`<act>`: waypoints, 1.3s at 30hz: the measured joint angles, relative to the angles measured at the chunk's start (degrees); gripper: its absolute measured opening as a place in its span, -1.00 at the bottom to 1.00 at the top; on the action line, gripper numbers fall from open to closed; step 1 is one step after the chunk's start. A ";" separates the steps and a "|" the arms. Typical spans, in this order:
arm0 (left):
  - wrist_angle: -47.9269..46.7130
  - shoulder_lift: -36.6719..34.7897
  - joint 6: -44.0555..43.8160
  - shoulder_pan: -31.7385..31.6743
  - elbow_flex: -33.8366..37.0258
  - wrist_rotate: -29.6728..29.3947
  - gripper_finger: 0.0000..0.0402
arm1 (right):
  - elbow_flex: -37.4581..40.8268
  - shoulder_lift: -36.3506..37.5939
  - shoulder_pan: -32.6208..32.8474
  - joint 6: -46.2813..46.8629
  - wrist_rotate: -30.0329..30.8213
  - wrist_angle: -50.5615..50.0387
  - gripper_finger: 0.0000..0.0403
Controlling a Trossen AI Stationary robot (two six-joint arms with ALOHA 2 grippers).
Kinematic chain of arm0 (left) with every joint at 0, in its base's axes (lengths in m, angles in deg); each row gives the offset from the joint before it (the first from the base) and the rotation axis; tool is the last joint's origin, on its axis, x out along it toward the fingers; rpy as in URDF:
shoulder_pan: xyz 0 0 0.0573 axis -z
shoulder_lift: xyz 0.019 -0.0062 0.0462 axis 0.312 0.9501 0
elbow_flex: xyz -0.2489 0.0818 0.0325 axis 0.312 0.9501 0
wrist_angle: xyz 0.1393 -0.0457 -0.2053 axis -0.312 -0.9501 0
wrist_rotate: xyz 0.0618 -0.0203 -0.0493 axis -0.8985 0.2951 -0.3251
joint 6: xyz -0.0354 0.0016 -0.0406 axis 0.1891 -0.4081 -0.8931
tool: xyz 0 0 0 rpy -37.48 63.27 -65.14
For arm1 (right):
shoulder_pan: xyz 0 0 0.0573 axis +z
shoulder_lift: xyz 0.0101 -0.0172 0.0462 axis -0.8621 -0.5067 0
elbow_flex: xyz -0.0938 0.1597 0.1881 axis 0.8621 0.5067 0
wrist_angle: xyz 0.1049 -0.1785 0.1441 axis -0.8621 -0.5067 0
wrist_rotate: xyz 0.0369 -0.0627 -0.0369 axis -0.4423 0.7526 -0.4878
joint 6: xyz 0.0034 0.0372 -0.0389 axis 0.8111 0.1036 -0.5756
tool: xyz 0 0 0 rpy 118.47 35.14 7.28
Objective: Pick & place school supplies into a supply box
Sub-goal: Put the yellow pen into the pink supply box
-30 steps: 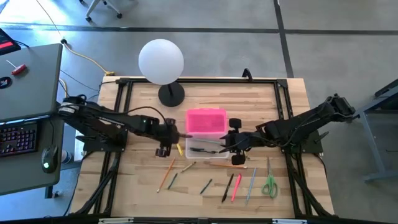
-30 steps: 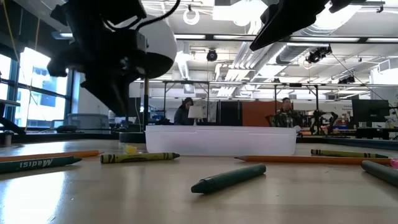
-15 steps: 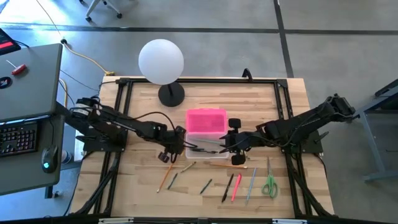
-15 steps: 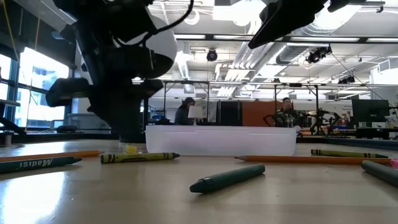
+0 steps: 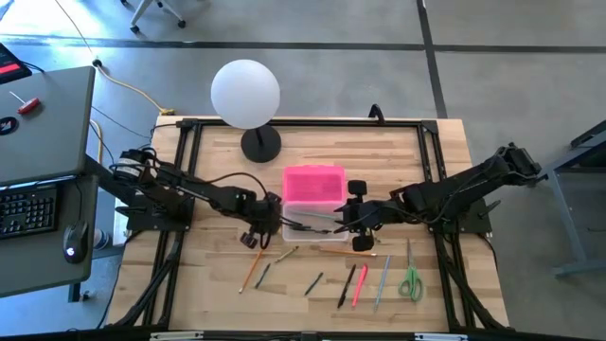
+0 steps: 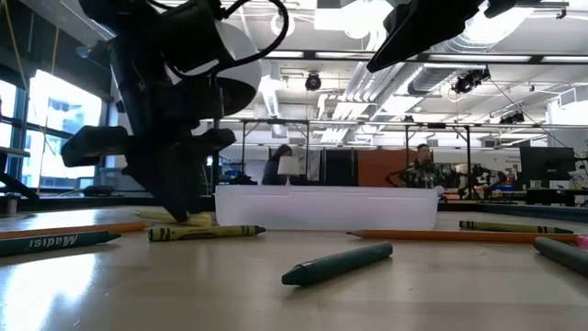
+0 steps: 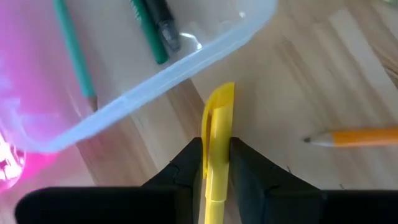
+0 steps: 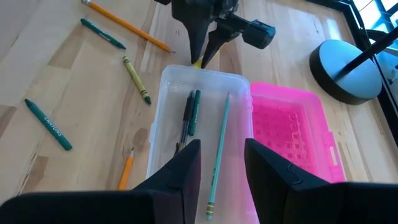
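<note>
While the left gripper (image 7: 216, 163) clamps a yellow pen (image 7: 216, 137) just outside the supply box (image 5: 305, 227), the right gripper (image 8: 222, 163) hovers over it, fingers apart and empty.

Seen from above, the box's clear tray lies at three o'clock from the left gripper, its wall almost touching the pen's tip; the pen's long axis points toward it. Left arm reaches low, wrist pitched down. More supplies lie at six o'clock.

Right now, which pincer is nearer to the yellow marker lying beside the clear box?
Left. The left pincer is shut on the yellow marker, just outside the clear box. The right pincer hangs open over the box, farther away.
</note>
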 joint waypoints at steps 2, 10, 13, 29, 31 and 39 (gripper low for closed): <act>0.35 0.00 -4.94 -0.02 0.67 -1.02 -0.48 | 0.00 0.00 0.00 0.00 -0.20 0.00 -0.49; 11.74 -0.48 -26.30 0.03 9.99 -1.89 -0.48 | 0.00 0.00 0.02 0.00 -0.65 -0.02 -0.49; 19.84 -0.61 -29.90 0.09 13.98 -3.30 -0.48 | 0.00 0.00 0.02 0.02 -0.71 -0.02 -0.49; 38.17 -0.36 -31.07 0.04 23.30 -5.44 -0.22 | -0.02 0.00 0.02 0.20 -0.64 -0.02 -0.49; 38.79 -0.33 -31.09 0.00 23.58 -5.61 -0.14 | -0.02 0.00 0.02 0.20 -0.64 -0.02 -0.49; 43.23 -0.28 -35.24 0.00 26.64 -6.20 -0.13 | -0.02 0.00 0.02 0.22 -0.64 -0.02 -0.49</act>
